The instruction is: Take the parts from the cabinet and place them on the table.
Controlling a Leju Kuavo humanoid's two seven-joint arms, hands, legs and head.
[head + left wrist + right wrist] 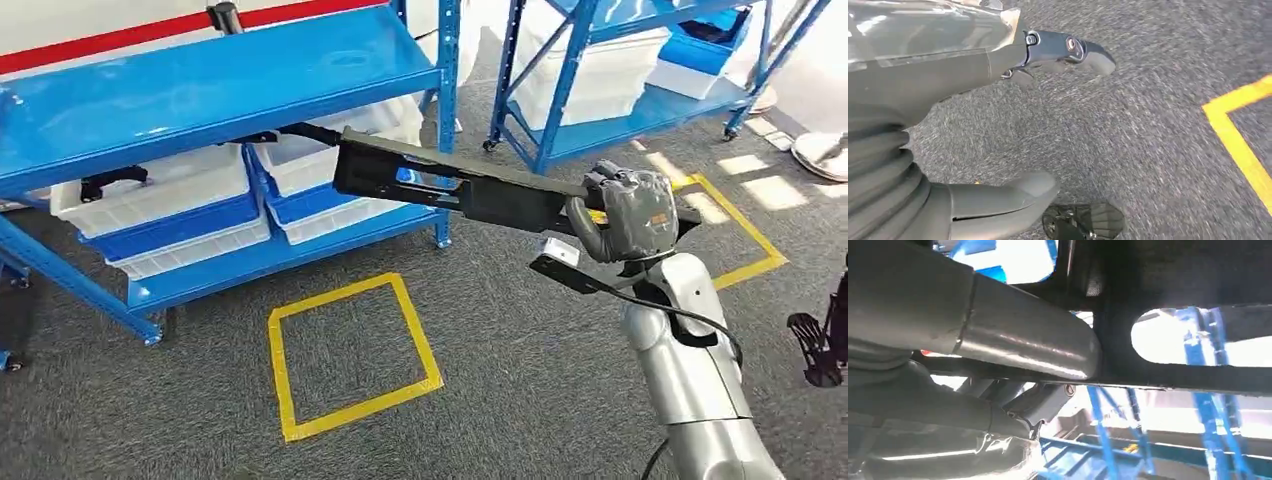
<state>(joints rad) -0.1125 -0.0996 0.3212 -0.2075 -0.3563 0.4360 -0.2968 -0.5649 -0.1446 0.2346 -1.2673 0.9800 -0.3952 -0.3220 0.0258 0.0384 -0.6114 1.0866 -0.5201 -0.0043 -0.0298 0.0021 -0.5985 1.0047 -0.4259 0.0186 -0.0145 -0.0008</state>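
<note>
One long black part [450, 185] is what you have in the right hand [625, 215]: its fingers are wrapped around the part's near end, and the rest reaches out level toward the blue rack [200, 90], with the far tip just under the rack's upper shelf. From the right wrist you see the thumb [1028, 347] pressed against the part's dark underside, beside an oval cut-out. White bins [160, 195] sit on the rack's lower shelf, one with a dark piece lying in it. Below the part, a yellow tape square [350, 355] marks the grey carpet [500, 400]. Your left hand [998, 125] hangs over the carpet, fingers apart and holding nothing, near a yellow tape line [1238, 145].
</note>
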